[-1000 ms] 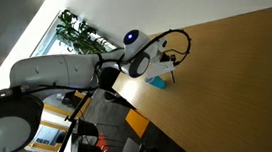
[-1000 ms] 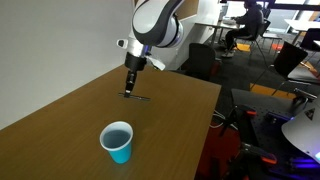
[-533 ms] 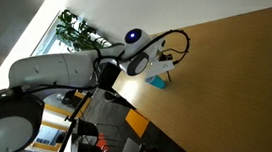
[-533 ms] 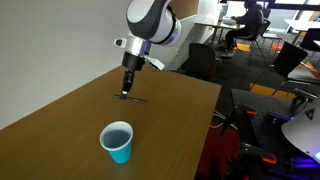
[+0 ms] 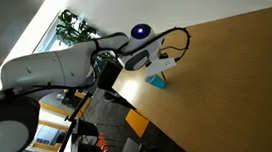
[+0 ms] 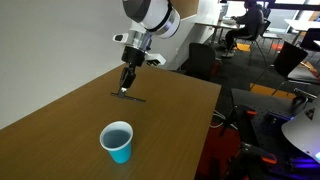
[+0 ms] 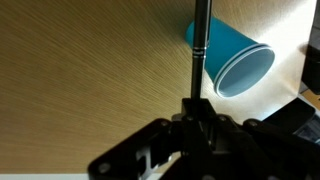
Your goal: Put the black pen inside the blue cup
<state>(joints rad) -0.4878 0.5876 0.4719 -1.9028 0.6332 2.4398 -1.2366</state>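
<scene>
The black pen (image 7: 198, 45) sticks out of my gripper (image 7: 192, 105) in the wrist view, its body running between the shut fingers. The blue cup (image 7: 232, 52) lies to the right of the pen and partly behind it in that view, its mouth showing. In an exterior view my gripper (image 6: 124, 89) points down at the far part of the wooden table, with the pen (image 6: 130, 96) as a thin dark line at its tip, well above the surface. The blue cup (image 6: 118, 142) stands upright nearer the camera, well apart from the gripper. In an exterior view the cup (image 5: 158, 81) sits by the table edge, right under the gripper (image 5: 165, 67).
The wooden table (image 6: 60, 120) (image 6: 200, 130) ends at an edge to the right of the cup. Office chairs (image 6: 205, 60) and desks stand beyond it. A potted plant (image 5: 77, 31) stands behind the arm.
The arm has risen and shifted a little to the left in the exterior view. The pen's dark line has shifted left with the gripper tip. The cup has not moved.
</scene>
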